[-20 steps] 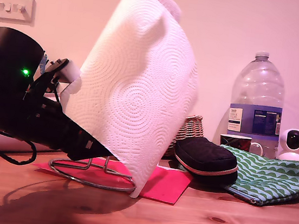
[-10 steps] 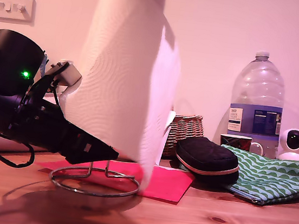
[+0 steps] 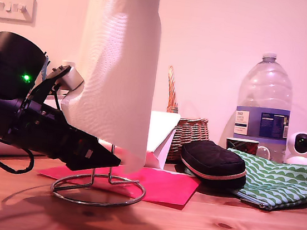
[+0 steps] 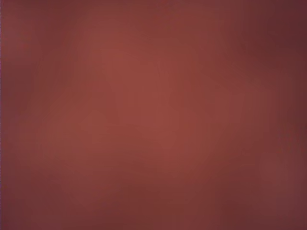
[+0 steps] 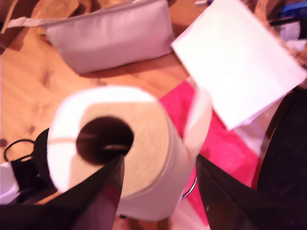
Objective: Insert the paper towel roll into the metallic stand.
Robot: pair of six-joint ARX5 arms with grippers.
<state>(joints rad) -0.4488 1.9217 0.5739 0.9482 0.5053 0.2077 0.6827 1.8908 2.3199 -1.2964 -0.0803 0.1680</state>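
Note:
The paper towel roll [image 3: 117, 66] hangs upright above the metallic stand [image 3: 98, 189], white with swirl embossing. Its lower end sits above the ring base, and the upright wire runs up behind or into it. Seen from above, the roll [image 5: 144, 143] shows its hollow core, with my second gripper [image 5: 160, 191] shut on it, one dark finger on each side. A sliver of the ring [image 5: 191, 188] shows beneath. A black arm lies low at the exterior view's left, and my first gripper [image 3: 109, 157] points at the stand's wire. The first wrist view is only red blur.
A red mat [image 3: 161, 186] lies under the stand. Behind it are a white folded package [image 3: 159, 132] and a wicker basket [image 3: 190, 132]. Toward the exterior view's right are a black pouch [image 3: 212, 161], green patterned cloth [image 3: 274, 183], mug [image 3: 242, 145], water bottle [image 3: 264, 106] and small white camera [image 3: 302, 145].
The roll was tilted with its lower edge by the ring. It has swung upright, risen, and shifted toward the exterior view's left, over the stand. The low arm barely moved.

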